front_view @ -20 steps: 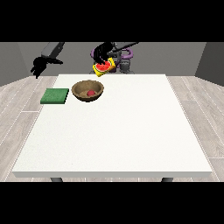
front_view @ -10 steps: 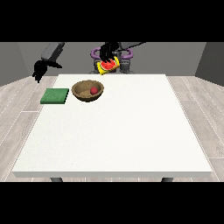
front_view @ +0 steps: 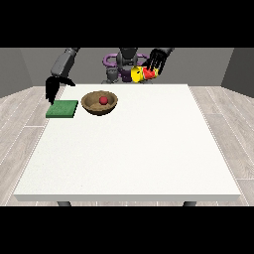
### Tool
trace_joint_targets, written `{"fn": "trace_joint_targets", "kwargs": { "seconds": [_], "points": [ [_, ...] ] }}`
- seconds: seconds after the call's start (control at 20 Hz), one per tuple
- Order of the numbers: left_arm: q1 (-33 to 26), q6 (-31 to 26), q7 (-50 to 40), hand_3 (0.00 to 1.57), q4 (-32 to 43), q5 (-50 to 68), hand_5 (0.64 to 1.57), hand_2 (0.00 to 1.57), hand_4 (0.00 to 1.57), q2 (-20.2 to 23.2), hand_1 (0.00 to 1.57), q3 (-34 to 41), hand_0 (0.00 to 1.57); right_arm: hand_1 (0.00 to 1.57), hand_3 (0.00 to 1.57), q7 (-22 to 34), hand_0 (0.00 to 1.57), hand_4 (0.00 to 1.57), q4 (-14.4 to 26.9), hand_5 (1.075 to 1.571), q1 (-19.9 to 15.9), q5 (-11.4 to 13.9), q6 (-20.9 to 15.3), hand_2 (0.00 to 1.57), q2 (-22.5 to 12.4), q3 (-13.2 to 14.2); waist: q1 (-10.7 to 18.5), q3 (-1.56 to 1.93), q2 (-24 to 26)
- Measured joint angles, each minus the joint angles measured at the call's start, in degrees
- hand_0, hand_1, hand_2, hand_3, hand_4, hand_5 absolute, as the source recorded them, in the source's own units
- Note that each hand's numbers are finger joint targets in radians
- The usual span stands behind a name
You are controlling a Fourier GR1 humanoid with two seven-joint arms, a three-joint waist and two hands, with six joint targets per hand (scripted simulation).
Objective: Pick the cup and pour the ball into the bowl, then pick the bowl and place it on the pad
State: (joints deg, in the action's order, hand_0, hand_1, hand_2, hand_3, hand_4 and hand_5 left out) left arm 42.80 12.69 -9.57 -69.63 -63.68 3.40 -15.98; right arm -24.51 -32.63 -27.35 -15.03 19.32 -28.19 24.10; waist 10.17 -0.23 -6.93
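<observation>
Red ball (front_view: pixel 103 100) lies in bowl (front_view: pixel 99 103); right-side hand (front_view: pixel 155 60) grips tipped cup (front_view: pixel 143 74); left-side hand (front_view: pixel 51 88) hangs relaxed

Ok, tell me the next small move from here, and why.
Probably set the cup down at the far edge. The red ball already lies in the bowl, so pouring looks done; the hand at the view's right holds the cup on its side, away from the bowl.

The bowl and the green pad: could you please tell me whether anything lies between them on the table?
Nothing does: in the front view only bare white table separates the bowl from the green pad.
</observation>
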Motion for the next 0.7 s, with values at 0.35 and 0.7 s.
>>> {"fn": "trace_joint_targets", "kwargs": {
  "seconds": [0.35, 0.7],
  "points": [
    [-2.20, 1.22, 10.11, 0.00, -1.62, 21.78, 1.559, 0.00, 0.83, -2.49, 0.29, 11.62, 0.29, 0.00, 0.00, -0.35, 0.00, 0.39, -2.40, 1.570, -2.31, -1.06, 0.13, 0.00, 2.61, -0.40, -0.98, -0.02, -7.70],
    [-6.20, 0.98, 20.20, 0.00, 1.90, 38.96, 1.520, 0.00, 0.00, -3.23, 0.00, 17.73, 0.00, 0.00, 0.00, 1.58, 0.00, 0.18, -5.82, 1.544, -3.29, -0.02, -1.00, 0.00, 6.86, -3.71, -5.41, 0.07, -9.78]
  ]
}}
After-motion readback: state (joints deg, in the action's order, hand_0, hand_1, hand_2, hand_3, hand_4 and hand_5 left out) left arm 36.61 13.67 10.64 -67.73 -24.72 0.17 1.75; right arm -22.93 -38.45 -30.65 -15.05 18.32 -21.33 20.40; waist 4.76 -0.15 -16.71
